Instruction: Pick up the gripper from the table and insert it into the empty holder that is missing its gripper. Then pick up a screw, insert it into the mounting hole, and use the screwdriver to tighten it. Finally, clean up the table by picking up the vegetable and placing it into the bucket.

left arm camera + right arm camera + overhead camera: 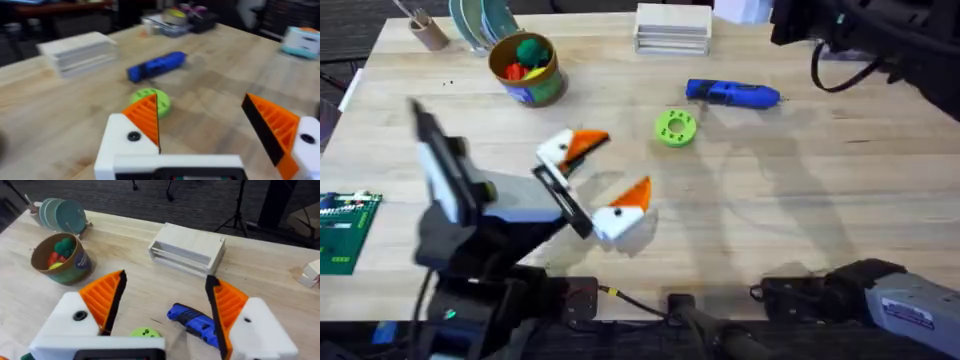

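Overall, the table is a pale wooden top with visible grain, and the blue screwdriver lying on it serves as the landmark. Just beside the screwdriver, on the side nearer the arm bases, sits a round green disc with a hole in its middle. Beyond the screwdriver, toward the table's far edge, stands a flat white stack. Well to the left of the screwdriver is the bucket, a short can with a yellow-orange rim, holding green and red toy pieces. Past the bucket, in the far left corner, are a small brown cup and some upright blue-green plates.

The left end effector hovers over the table, nearer the bases than the screwdriver and to its left, its white fingers with orange tips spread apart and holding nothing. The right end effector is likewise spread wide and empty, looking down on the screwdriver. A green circuit board rests at the table's left edge. Behind the table lies dark carpet with stand legs.
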